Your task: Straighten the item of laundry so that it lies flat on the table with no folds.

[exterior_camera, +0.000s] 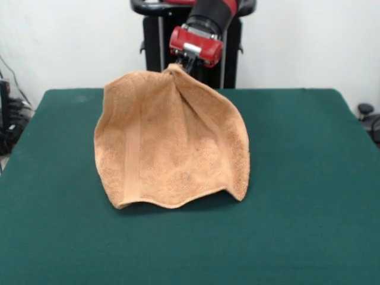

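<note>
Dark green table (309, 178); tan-orange towel (172, 142) lower edge resting on it

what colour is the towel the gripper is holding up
Tan-orange, with a flat woven band running down its left side; the towel shows best in the front view.

The towel (172, 142) occupies the middle of the worktop (309, 225), a little toward nine o'clock of centre. Its top point is lifted off the surface at twelve o'clock, where the gripper (181, 66) meets it from above — the arm (214, 15) comes down from the one o'clock side. From that raised point the cloth spreads downward like a tent, with its lower edge toward six o'clock near the surface. One corner sits at the four o'clock end of that edge, another at the seven o'clock end. A woven band (133, 160) runs from twelve to six o'clock along the towel's nine o'clock side. The pedestal (155, 44) stands behind the worktop's far edge, directly beyond the towel.
</note>
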Available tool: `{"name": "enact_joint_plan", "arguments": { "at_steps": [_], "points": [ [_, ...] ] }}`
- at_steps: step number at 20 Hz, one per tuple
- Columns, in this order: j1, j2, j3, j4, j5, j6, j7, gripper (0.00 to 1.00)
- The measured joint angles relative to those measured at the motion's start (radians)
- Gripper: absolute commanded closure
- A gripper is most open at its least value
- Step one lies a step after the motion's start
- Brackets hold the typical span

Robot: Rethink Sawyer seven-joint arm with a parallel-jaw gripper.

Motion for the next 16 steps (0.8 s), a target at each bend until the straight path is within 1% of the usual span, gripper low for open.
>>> {"name": "enact_joint_plan", "arguments": {
  "at_steps": [2,3,5,6,9,10,13,16],
  "points": [
    [0.004,-0.041,0.0,0.009,0.0,0.04,0.0,1.0],
    [0.012,-0.084,-0.002,0.017,0.0,0.086,0.0,1.0],
    [0.022,-0.121,-0.005,0.023,0.0,0.131,0.0,1.0],
    [0.036,-0.153,-0.011,0.025,0.0,0.172,0.0,1.0],
    [0.061,-0.202,-0.019,0.025,-0.001,0.243,0.0,1.0],
    [0.072,-0.221,-0.022,0.025,-0.001,0.273,0.0,0.0],
    [0.079,-0.234,-0.023,0.025,-0.001,0.294,0.0,0.0],
    [0.085,-0.268,-0.023,0.025,-0.001,0.354,0.0,0.0]
  ]
}}
